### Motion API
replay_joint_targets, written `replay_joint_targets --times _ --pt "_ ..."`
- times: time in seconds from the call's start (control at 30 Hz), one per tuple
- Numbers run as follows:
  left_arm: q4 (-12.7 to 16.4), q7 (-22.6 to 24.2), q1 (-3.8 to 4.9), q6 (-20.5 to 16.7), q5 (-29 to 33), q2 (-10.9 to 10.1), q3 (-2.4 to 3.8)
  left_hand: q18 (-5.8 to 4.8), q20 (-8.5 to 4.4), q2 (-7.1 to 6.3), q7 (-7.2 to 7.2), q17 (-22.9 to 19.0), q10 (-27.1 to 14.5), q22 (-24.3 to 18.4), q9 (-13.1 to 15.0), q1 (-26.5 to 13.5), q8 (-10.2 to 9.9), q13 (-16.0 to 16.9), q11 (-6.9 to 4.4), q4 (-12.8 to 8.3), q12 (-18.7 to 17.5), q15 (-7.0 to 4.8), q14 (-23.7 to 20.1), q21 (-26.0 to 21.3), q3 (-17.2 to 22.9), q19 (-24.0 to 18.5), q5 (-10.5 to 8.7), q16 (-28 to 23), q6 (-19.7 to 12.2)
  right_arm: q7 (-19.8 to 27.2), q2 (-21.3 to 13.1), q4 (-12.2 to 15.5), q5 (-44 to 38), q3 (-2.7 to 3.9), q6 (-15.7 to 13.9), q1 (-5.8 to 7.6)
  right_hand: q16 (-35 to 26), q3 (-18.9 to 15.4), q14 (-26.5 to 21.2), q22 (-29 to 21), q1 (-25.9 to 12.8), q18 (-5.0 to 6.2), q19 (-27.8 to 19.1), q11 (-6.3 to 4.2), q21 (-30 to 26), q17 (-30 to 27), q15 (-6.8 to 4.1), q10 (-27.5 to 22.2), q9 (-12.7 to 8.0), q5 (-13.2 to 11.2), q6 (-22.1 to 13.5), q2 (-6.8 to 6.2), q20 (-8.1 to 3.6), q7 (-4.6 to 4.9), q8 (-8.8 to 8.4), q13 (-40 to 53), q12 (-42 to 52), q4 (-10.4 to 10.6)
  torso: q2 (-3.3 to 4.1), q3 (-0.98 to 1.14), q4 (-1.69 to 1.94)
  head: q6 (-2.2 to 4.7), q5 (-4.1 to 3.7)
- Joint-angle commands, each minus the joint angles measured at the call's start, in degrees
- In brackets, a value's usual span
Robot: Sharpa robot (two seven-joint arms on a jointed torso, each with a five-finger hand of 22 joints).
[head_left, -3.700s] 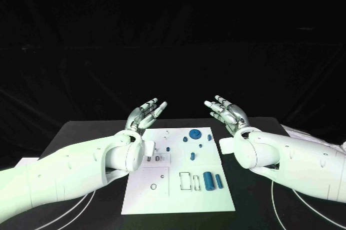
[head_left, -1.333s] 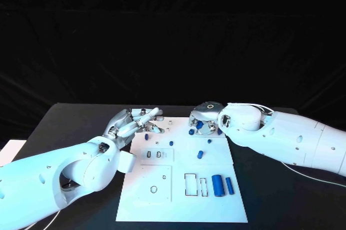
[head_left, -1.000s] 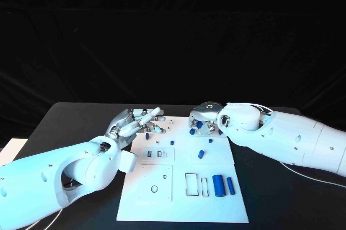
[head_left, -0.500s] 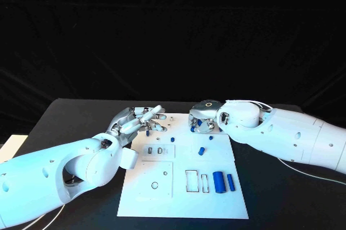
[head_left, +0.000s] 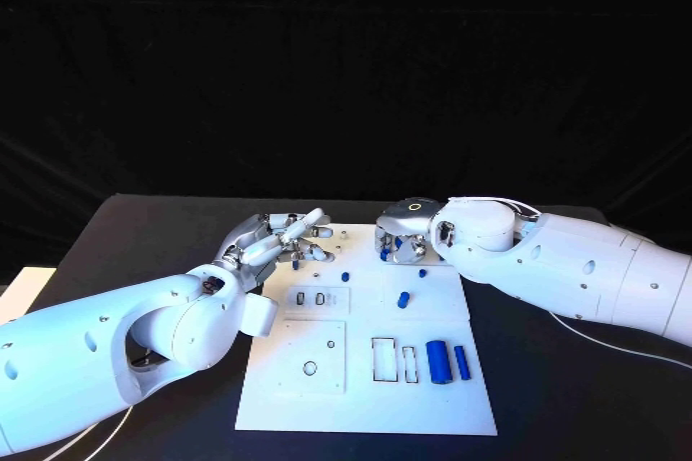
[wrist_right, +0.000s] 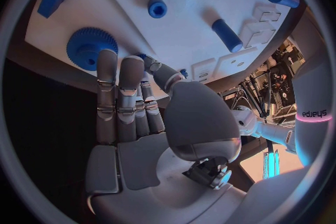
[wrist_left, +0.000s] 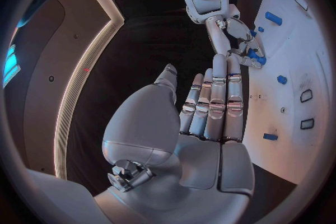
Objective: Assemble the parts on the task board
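**Both robot hands at the board's far end**

The left robot hand (head_left: 278, 241) hovers with fingers straight, holding nothing, by the task board (head_left: 332, 381) on the bench. The right robot hand (head_left: 402, 239), fingers closing around a small blue part, reaches beside the blue gear (wrist_right: 92, 48).

Head camera looks down; wrist cameras close behind hands; all share task board (head_left: 368, 381).

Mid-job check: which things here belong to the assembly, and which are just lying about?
Job: task board; blue gear; small blue peg; two blue cylinders; left hand; right hand.

Lying about: black table; white cable.
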Motion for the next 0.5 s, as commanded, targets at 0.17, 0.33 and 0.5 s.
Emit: replay_joint_targets --times 0.17,0.33,0.5 --pt "0.2 0.3 0.07 1.3 0.4 0.0 0.04 0.45 0.0 0.34 0.51 0.1 -0.4 0.1 0.1 0.0 -0.3 0.1 0.1 -0.3 -0.3 -0.03 -0.4 0.3 -0.1 -0.3 0.16 0.1 0.0 0.1 0.4 -0.7 -0.1 -0.13 1.2 -0.44 0.2 0.5 -0.1 0.0 -0.3 0.0 -0.3 0.21 0.3 0.0 -0.18 -0.6 -0.1 -0.2 -0.2 -0.85 -0.4 0.39 -0.64 -0.1 -0.3 0.0 0.15 -0.01 -0.03 -0.13 0.12" --pt "0.2 0.3 0.07 1.4 0.4 0.0 0.04 0.44 0.02 0.36 0.53 0.1 -0.5 0.1 0.1 0.1 -0.3 0.1 0.13 -0.4 -0.3 -0.01 -0.5 0.3 -0.1 -0.4 0.16 0.1 -0.1 0.1 0.5 -0.9 0.0 -0.14 1.5 -0.56 0.2 0.6 -0.1 0.0 -0.3 0.01 -0.4 0.25 0.3 -0.1 -0.15 -0.7 -0.1 -0.2 -0.3 -0.91 -0.39 0.42 -0.71 -0.1 -0.3 0.0 0.13 -0.03 -0.1 -0.21 0.08" --pt "0.1 0.3 0.07 1.4 0.4 0.0 0.04 0.44 0.04 0.4 0.55 0.2 -0.5 0.1 0.1 0.1 -0.4 0.1 0.15 -0.4 -0.3 0.02 -0.6 0.3 -0.1 -0.4 0.17 0.1 -0.1 0.2 0.5 -0.8 0.1 -0.14 -0.2 -0.64 0.6 1.5 -0.2 0.5 0.1 -0.06 -0.5 0.27 0.7 0.4 0.05 -0.3 0.0 -0.1 0.3 -0.48 -0.29 0.53 -0.51 0.0 0.0 0.1 0.15 -0.07 -0.01 -0.14 -0.17"
